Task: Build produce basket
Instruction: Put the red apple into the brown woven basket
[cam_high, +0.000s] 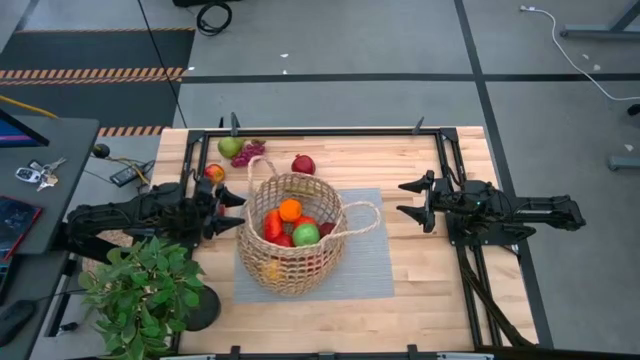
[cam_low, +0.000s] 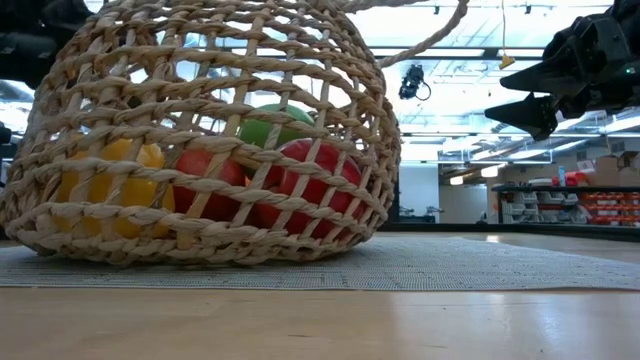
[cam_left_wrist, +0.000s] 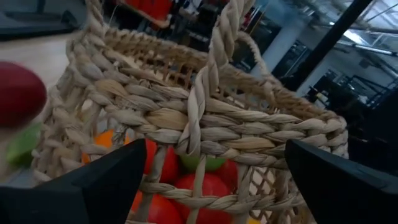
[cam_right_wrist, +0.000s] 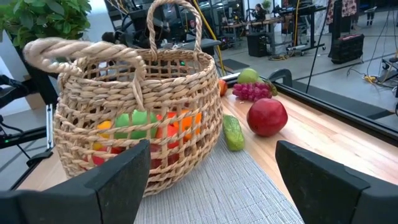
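The basket (cam_high: 293, 232) sits on a grey mat (cam_high: 370, 265) mid-table, holding red, orange, green and yellow produce (cam_high: 290, 225), with a potted plant (cam_high: 140, 290) at the near left corner. A pear (cam_high: 230, 147), grapes (cam_high: 250, 152), a red fruit (cam_high: 303, 164) and a cucumber (cam_right_wrist: 233, 132) lie loose behind it. The left gripper (cam_high: 232, 212) hangs just beside the basket's left handle and the right gripper (cam_high: 410, 198) stands apart over bare wood, both wide open and empty.
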